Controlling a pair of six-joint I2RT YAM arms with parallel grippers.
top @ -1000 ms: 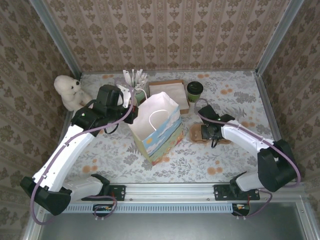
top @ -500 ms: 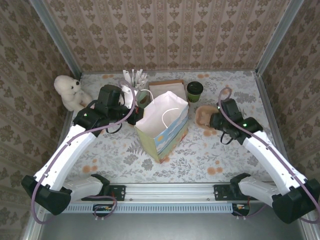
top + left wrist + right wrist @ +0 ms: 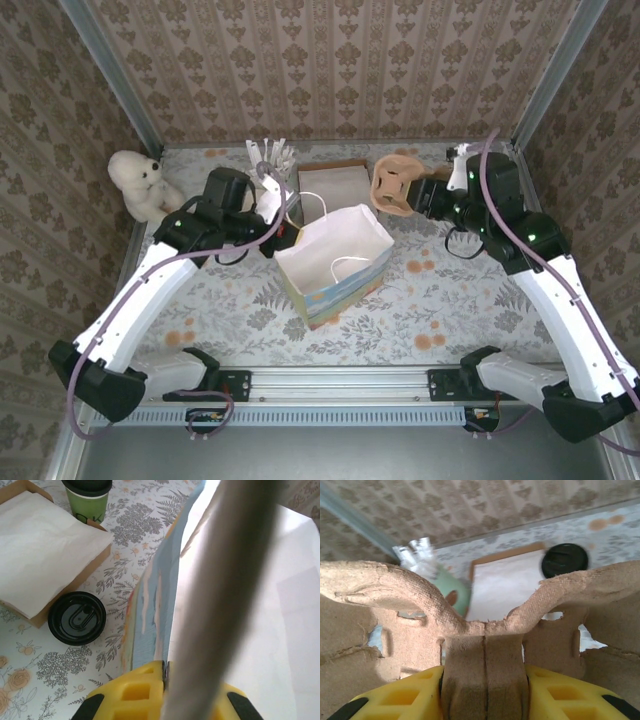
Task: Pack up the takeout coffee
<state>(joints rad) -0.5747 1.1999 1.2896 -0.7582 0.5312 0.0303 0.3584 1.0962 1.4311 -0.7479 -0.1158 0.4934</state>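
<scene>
Past the bag (image 3: 150, 600) edge, the takeout coffee (image 3: 89, 499) stands apart

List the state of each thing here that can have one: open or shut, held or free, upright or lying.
paper bag: standing on the table, mouth open, rim held.
left gripper: shut on the paper bag's rim.
right gripper: shut on the cup carrier.
cup carrier: held in the air, nothing in it.
takeout coffee: upright on the table, lid on, not packed.
loose black lid: lying flat beside the napkin box.
</scene>
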